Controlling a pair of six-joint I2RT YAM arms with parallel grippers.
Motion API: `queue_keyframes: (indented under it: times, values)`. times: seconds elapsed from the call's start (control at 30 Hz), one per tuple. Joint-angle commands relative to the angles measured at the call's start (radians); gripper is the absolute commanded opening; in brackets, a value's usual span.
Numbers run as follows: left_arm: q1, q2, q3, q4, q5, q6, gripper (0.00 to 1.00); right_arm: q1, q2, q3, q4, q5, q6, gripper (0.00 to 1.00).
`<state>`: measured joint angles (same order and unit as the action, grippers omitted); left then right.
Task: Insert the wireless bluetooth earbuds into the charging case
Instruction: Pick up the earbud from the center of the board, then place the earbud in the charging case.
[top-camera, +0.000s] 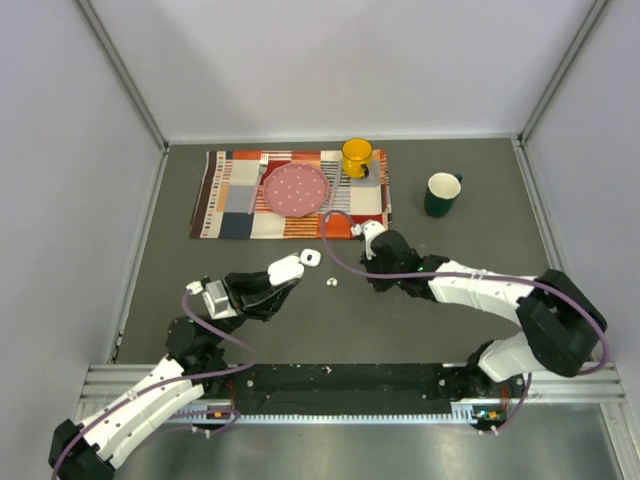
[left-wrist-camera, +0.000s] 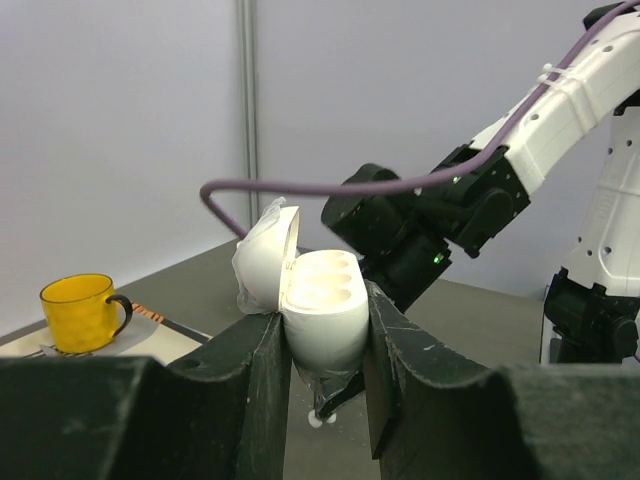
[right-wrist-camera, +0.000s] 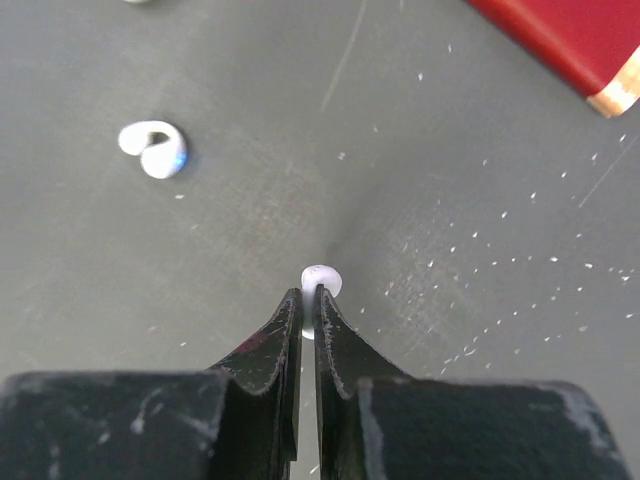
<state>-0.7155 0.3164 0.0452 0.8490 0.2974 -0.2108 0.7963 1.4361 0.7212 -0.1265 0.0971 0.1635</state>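
A patchwork cloth lies on the grey table, carrying a pink plate and a yellow mug. A dark green mug stands apart on its right.

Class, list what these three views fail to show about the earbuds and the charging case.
1. Right wrist view: the pinched earbud in the right pincer, the rest hidden between the tips.
2. Left wrist view: the charging case wells, blurred, contents unclear; base hidden by the left pincer.
3. Top view: the loose earbud, too small to tell orientation.

Both closed: left end effector, right end effector, arms angled inward.
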Motion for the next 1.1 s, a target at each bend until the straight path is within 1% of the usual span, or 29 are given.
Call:
queue_keyframes:
  times: [0.0, 0.03, 0.07, 0.13, 0.27, 0.37, 0.43, 0.5, 0.57, 0.7, 0.77, 0.87, 1.07]
  values:
    - [-0.002, -0.016, -0.065, 0.022, -0.001, 0.002, 0.0, 0.001, -0.15, 0.0, 0.025, -0.091, -0.054, 0.04]
    - [-0.002, -0.016, -0.065, 0.021, -0.001, 0.002, 0.0, 0.001, -0.173, -0.003, 0.028, -0.124, -0.083, 0.04]
    - [-0.004, -0.017, -0.065, 0.019, -0.003, 0.002, 0.0, 0.001, -0.225, -0.008, 0.031, -0.196, -0.106, 0.04]
    - [-0.002, -0.019, -0.065, 0.018, -0.001, 0.001, 0.0, 0.001, -0.282, -0.026, 0.053, -0.247, -0.146, 0.04]
    - [-0.004, -0.022, -0.067, 0.018, 0.0, -0.001, 0.0, 0.001, -0.463, -0.072, 0.096, -0.414, -0.231, 0.02]
    - [-0.002, -0.025, -0.065, 0.016, 0.005, -0.002, 0.0, 0.001, -0.541, -0.117, 0.152, -0.502, -0.272, 0.0]
    - [-0.002, -0.026, -0.068, 0.019, 0.006, -0.002, 0.0, 0.001, -0.607, -0.149, 0.192, -0.523, -0.283, 0.0]
    - [-0.002, -0.027, -0.07, 0.018, 0.009, -0.001, 0.0, 0.001, -0.66, -0.164, 0.197, -0.562, -0.298, 0.0]
    - [-0.002, -0.027, -0.068, 0.019, 0.011, 0.001, 0.0, 0.001, -0.677, -0.161, 0.186, -0.579, -0.297, 0.0]
    - [-0.002, -0.028, -0.068, 0.019, 0.022, 0.001, 0.0, 0.001, -0.684, -0.105, 0.131, -0.632, -0.326, 0.0]
    - [-0.001, -0.031, -0.065, 0.016, 0.031, 0.001, 0.0, 0.001, -0.683, -0.085, 0.098, -0.689, -0.363, 0.0]
    - [-0.004, -0.034, -0.059, -0.002, 0.048, 0.001, 0.0, 0.001, -0.689, -0.051, 0.094, -0.758, -0.386, 0.0]
    - [-0.002, -0.045, -0.054, -0.017, 0.066, -0.002, 0.0, 0.001, -0.712, -0.026, 0.105, -0.879, -0.381, 0.0]
